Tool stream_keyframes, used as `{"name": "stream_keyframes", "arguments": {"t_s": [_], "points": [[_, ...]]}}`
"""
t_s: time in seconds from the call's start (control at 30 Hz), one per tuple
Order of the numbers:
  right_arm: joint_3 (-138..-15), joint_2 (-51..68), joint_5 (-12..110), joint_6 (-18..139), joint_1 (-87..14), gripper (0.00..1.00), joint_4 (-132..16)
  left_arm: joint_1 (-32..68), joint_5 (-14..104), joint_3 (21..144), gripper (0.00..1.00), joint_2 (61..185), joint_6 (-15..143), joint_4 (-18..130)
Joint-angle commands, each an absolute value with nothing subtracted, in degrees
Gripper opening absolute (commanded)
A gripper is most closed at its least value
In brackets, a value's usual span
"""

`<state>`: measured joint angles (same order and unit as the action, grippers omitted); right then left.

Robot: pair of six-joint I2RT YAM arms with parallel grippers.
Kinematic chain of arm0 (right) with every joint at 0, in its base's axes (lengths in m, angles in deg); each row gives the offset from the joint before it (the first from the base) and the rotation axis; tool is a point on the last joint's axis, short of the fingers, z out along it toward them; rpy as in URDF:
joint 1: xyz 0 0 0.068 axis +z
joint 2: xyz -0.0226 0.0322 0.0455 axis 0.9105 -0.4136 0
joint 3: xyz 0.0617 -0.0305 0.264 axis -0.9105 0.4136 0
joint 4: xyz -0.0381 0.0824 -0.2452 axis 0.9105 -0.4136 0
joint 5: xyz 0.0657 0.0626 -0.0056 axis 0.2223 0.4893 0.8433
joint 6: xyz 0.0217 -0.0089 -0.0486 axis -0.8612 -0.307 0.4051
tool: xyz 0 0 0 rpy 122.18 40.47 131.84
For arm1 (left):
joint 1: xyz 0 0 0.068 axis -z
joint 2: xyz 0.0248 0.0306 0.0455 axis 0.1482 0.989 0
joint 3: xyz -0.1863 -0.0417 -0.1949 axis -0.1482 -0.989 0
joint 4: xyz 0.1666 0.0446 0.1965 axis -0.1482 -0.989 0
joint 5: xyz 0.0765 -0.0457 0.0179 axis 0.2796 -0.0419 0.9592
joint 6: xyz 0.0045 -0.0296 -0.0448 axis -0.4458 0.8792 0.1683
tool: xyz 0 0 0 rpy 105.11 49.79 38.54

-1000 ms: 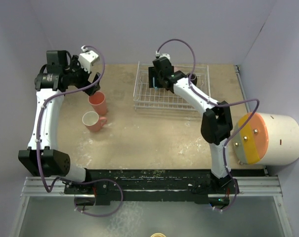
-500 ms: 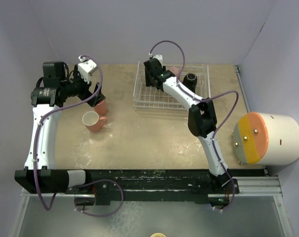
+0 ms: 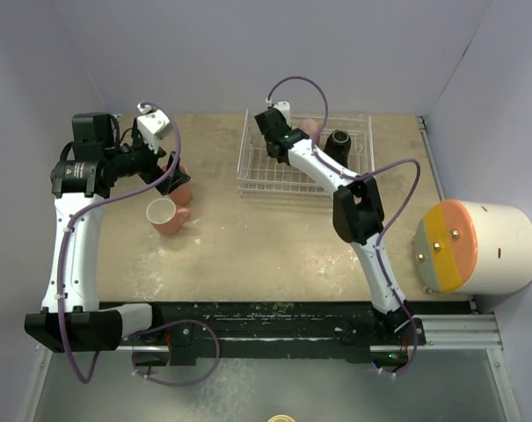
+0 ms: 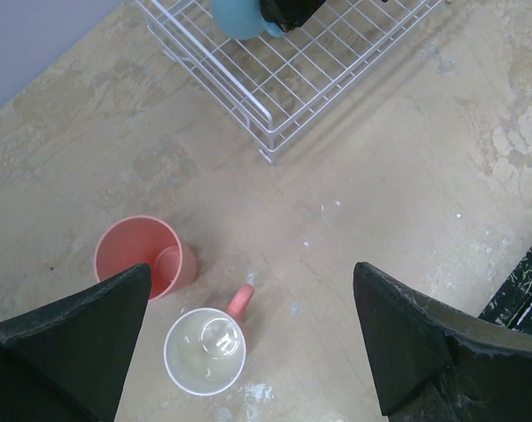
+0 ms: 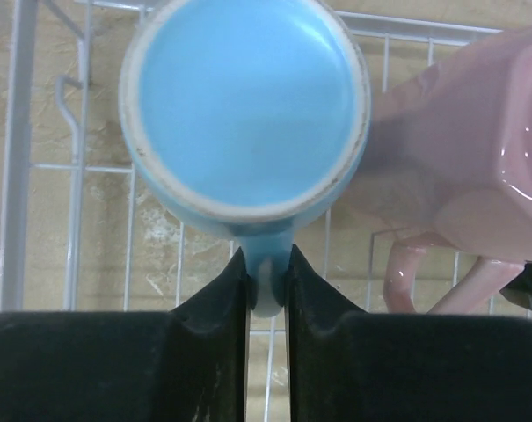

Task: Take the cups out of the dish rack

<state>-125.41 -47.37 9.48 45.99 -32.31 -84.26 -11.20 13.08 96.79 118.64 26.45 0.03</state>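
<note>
**Light blue cup** (image 5: 248, 105): it sits in the upper left corner of the dish rack (image 3: 283, 180), apparently mouth down. The right wrist view shows a flat blue base ringed by a pale, speckled, unglazed foot. Its handle (image 5: 267, 286) is pinched between the matte black fingers (image 5: 116, 360) of the right gripper (image 3: 274, 132), which is clenched on it.

**Change:** a second ago this gripper hung over the upper left part of the rack. It has since come down and now grips the handle. The grasp on a third cup thus seems made, and the lift is still to come.

**Rest of the rack:** a glossy pink cup (image 5: 459, 167) lies just right of the blue one, its handle toward the lower edge of the frame. A black cup (image 3: 340, 141) sits in the upper right part. Three cups therefore remain in the rack, a grid of thin white-coated wire with low raised sides.

**Unloaded cups:** left of the rack and well apart from it, the first salmon cup (image 4: 142, 255) and the second salmon cup (image 4: 204, 352) stand upright on the table (image 3: 274, 237). They are just beside each other, and the second has a pale inside.

**Left gripper** (image 4: 252, 272): it is released, with its fingers spread wide above these two cups. In the top view it has drifted down-frame and now overlaps the first salmon cup.

**Table:** the surface is worn, mottled beige with white scuffs.
</note>
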Motion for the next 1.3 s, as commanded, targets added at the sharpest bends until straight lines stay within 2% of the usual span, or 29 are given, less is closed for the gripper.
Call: {"name": "stream_keyframes", "arguments": {"t_s": [0.0, 0.07, 0.27, 0.47, 0.63, 0.77, 0.9, 1.1, 1.27], "points": [[-124.9, -39.3, 9.4, 47.7, -31.7, 0.08, -81.2, -11.5, 8.5, 95.9, 0.99, 117.3, 26.7, 3.2], [-124.5, -36.7, 10.6, 48.0, -31.7, 0.00, -81.1, -11.5, 7.8, 94.8, 0.99, 116.3, 25.7, 4.2], [-117.7, -24.1, 17.9, 45.1, -31.3, 0.00, -77.2, -11.5, 7.2, 89.3, 0.99, 109.7, 20.5, 9.5], [-109.8, -11.4, 40.8, 35.6, -31.3, 0.00, -76.1, -11.4, 4.9, 78.9, 0.99, 101.0, 10.9, 18.9], [-94.0, -1.1, 63.0, 22.0, -31.1, 0.00, -59.0, -10.8, 0.2, 72.0, 0.99, 95.0, 2.1, 31.6], [-82.0, 3.3, 73.1, 10.0, -30.5, 0.00, -44.2, -10.0, 0.1, 70.8, 0.99, 93.8, -1.4, 40.2], [-77.9, 3.7, 77.1, 2.7, -27.5, 0.00, -35.7, -9.8, -3.0, 71.4, 1.00, 93.0, -8.1, 39.6], [-74.4, 2.3, 79.2, -7.1, -23.3, 0.00, -23.0, -9.8, -6.7, 70.6, 0.95, 90.1, -20.4, 35.6], [-73.5, 1.3, 79.0, -9.2, -20.9, 0.00, -19.7, -9.8, -5.6, 72.7, 0.93, 90.6, -31.3, 24.0]]}}
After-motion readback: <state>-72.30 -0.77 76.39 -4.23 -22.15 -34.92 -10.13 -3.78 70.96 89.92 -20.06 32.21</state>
